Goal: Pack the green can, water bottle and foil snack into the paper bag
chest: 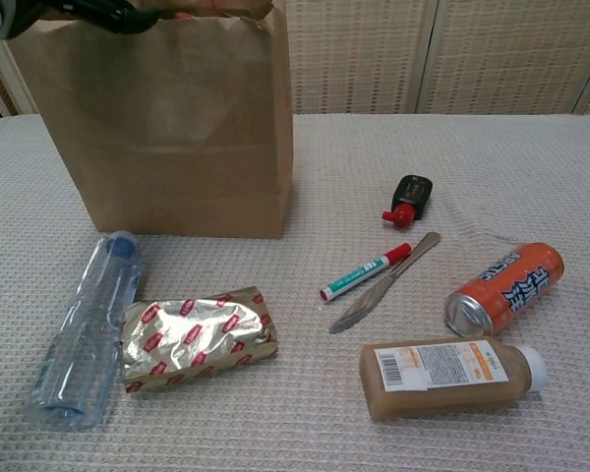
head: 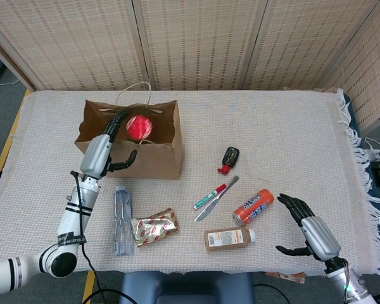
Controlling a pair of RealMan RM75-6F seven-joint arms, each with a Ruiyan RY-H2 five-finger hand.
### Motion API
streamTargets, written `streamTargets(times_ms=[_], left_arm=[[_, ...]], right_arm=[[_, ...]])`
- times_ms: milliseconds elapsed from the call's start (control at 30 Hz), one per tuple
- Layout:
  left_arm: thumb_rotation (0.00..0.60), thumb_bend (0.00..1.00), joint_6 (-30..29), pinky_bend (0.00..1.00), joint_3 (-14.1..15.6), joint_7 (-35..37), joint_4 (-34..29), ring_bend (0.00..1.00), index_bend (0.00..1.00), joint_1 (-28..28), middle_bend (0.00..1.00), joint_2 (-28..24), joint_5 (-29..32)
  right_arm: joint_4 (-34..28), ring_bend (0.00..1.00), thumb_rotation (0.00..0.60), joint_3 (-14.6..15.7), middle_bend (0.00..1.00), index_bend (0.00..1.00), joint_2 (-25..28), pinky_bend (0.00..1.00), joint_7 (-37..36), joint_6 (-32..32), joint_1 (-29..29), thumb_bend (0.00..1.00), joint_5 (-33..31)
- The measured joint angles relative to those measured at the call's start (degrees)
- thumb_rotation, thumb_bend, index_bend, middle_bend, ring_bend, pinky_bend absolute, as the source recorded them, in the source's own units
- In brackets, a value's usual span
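Currently the left hand (head: 104,149) hovers over the open mouth of the brown paper bag (head: 145,158), fingers spread and holding nothing. Just beyond its fingertips the green can (head: 139,127) sits inside the bag, only its red top showing. In the chest view the dark fingers (chest: 113,14) show at the bag's upper rim.

By the look of it, the can is packed and two items remain. The water bottle (head: 121,218) lies on its side on the woven tablecloth (head: 278,139) near the front edge, in front of the bag, with the foil snack (head: 154,227) touching or just beside it on the right. The next move likely calls for lifting the left hand clear of the bag without catching its rope handles, then reaching down to the bottle.

The right hand (head: 307,225) rests open, fingers apart, near the front right of the table. Between the hands lie a small black bottle with a red cap, a marker, a butter knife, an orange can and a brown drink bottle, all well apart from the bag. Open cloth lies between the bag and the bottle.
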State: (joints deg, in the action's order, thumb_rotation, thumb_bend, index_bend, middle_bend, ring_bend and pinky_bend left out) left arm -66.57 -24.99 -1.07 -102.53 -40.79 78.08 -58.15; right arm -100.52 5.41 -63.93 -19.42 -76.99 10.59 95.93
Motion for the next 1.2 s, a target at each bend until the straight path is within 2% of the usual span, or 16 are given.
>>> streamTargets(times_ms=[67,133,200,267,300,367,467,700,833,933,967,1033,1067,1100,1133,1200], left_arm=[[0.6,0.41,-0.7,0.22,-0.1,0.5,0.0,0.05,0.11,0.3,0.03,-0.1,-0.4],[0.6,0.45,-2.0,0.3,-0.3,1.5,0.1,0.13,0.2,0.8,0.12,0.0,-1.1],[0.6,0.53,-3.9,0.47,-0.7,2.6,0.4,0.31,0.38,1.4,0.34,0.4,-1.9],[0.6,0.57,-6.8,0.61,-1.0,3.8,1.0,0.5,0.53,2.2,0.55,0.8,-3.4],[0.6,0.58,-8.1,0.66,-1.1,4.4,1.4,0.57,0.58,2.7,0.62,1.0,-4.2],[0.6,0.59,-11.0,0.7,-1.0,5.8,2.5,0.62,0.63,4.1,0.67,0.9,-6.6],[0.6,0.59,-13.0,0.7,0.0,7.9,4.3,0.63,0.64,6.8,0.68,-0.3,-9.9],[0.6,0.6,-14.7,0.69,6.1,10.7,10.9,0.63,0.64,11.8,0.67,-4.7,-17.8],[0.6,0.59,-16.1,0.68,11.4,11.2,19.0,0.61,0.62,13.4,0.65,-6.1,-26.0],[0.6,0.55,-18.1,0.62,15.6,11.0,27.6,0.54,0.53,14.1,0.57,-6.4,-33.6],[0.6,0.53,-18.8,0.55,17.0,10.8,30.5,0.47,0.47,14.2,0.5,-6.3,-36.1],[0.6,0.46,-20.4,0.34,20.4,10.1,37.6,0.24,0.27,14.2,0.3,-6.1,-42.4],[0.6,0.42,-21.1,0.21,22.0,9.6,40.7,0.11,0.14,14.2,0.17,-5.9,-45.2],[0.6,0.39,-21.7,0.11,23.5,9.0,43.7,0.03,0.05,14.0,0.07,-5.7,-48.1],[0.6,0.37,-22.4,0.07,25.5,7.9,47.3,0.0,0.01,13.7,0.02,-5.4,-52.0],[0.6,0.35,-23.4,0.03,28.5,5.7,51.4,0.0,0.0,13.0,0.0,-4.8,-57.3]], right_arm=[[0.0,0.0,0.6,0.0,0.0,0.0,0.0,0.0,0.1,0.0,0.0,0.0,0.0],[0.0,0.0,0.6,0.1,0.0,0.0,0.0,0.0,0.1,-0.1,-0.1,0.0,0.1],[0.1,0.0,0.6,0.0,0.0,0.0,0.0,0.0,0.2,-0.1,-0.1,0.0,0.1],[0.1,0.0,0.6,0.0,0.0,0.0,0.0,0.0,0.2,-0.1,-0.1,0.0,-0.1],[0.1,0.0,0.6,-0.1,0.0,0.0,-0.1,0.0,0.3,-0.1,-0.1,0.0,-0.1],[0.1,0.0,0.6,-0.1,0.0,0.0,-0.1,0.0,0.4,-0.1,-0.1,0.0,-0.2],[0.0,0.0,0.6,-0.1,0.0,0.0,-0.1,0.0,0.5,0.0,-0.2,0.0,-0.3],[-0.1,0.0,0.6,0.0,0.0,0.0,0.0,0.0,0.8,0.3,-0.2,0.0,-0.5],[0.0,0.0,0.6,0.0,0.0,0.0,-0.1,0.0,1.1,0.5,-0.1,0.0,-0.5],[0.0,0.0,0.6,0.0,0.0,0.0,-0.2,0.0,1.4,0.6,-0.1,0.0,-0.6],[0.0,0.0,0.6,0.0,0.0,0.0,-0.2,0.0,1.5,0.6,-0.1,0.0,-0.6],[0.0,0.0,0.6,0.0,0.0,0.0,-0.3,0.0,1.7,0.7,-0.1,0.0,-0.6],[0.0,0.0,0.6,0.0,0.0,0.0,-0.3,0.0,1.8,0.7,-0.1,0.0,-0.6],[0.0,0.0,0.6,0.0,0.0,0.0,-0.3,0.0,1.9,0.8,-0.1,0.0,-0.6],[0.0,0.0,0.6,0.1,0.0,0.0,-0.4,0.0,2.0,0.8,-0.1,0.0,-0.6],[0.0,0.0,0.6,0.1,0.0,0.0,-0.4,0.0,2.1,0.9,-0.1,0.0,-0.6]])
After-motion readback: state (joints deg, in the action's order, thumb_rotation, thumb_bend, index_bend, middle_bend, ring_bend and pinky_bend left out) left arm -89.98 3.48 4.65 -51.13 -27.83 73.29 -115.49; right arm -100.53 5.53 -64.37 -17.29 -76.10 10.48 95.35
